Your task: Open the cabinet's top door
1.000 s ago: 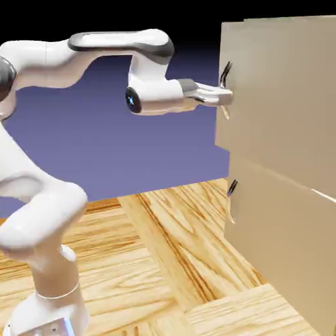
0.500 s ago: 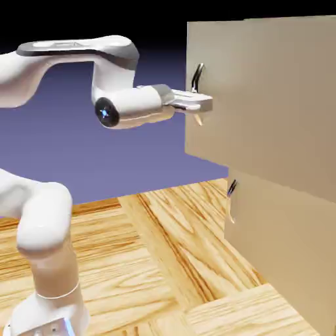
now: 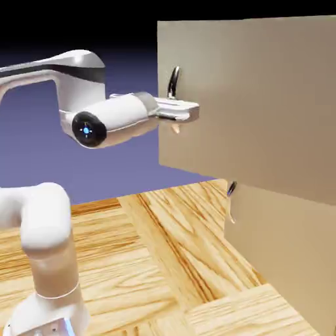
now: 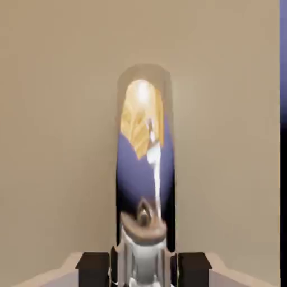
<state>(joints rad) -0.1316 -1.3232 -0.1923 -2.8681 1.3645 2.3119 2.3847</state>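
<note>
Top door (image 3: 262, 98) of the cabinet (image 3: 289, 262) stands swung out from the cabinet front, its free edge toward the exterior view's left, well forward of the lower door (image 3: 282, 256), which sits flush and shut. The cabinet stands at the tabletop's (image 3: 164, 262) edge on the exterior view's right. Top door handle (image 3: 173, 82), short curved dark metal, sits near the door's free edge, upper part. The pincer (image 3: 190, 111) is level, reaching right from the white arm (image 3: 98, 121), and closed tight on that handle at its lower end; finger tips lie against the door panel just below the handle's visible curve.

Hand view: the shiny handle (image 4: 146, 162) fills the middle as an upright rounded bar, mirroring blue backdrop and wood grain; beige door panel (image 4: 56, 112) all around it. The pincer (image 4: 144, 269) at the bottom edge has the handle's base clamped between its dark pads (image 4: 92, 266); no gap shows on either side.

Lower door handle (image 3: 231, 190), small, dark, sits at that panel's top left corner, untouched, well apart from the pincer. Wood-grain tabletop under the arm's base (image 3: 49, 308) at the near left corner.
</note>
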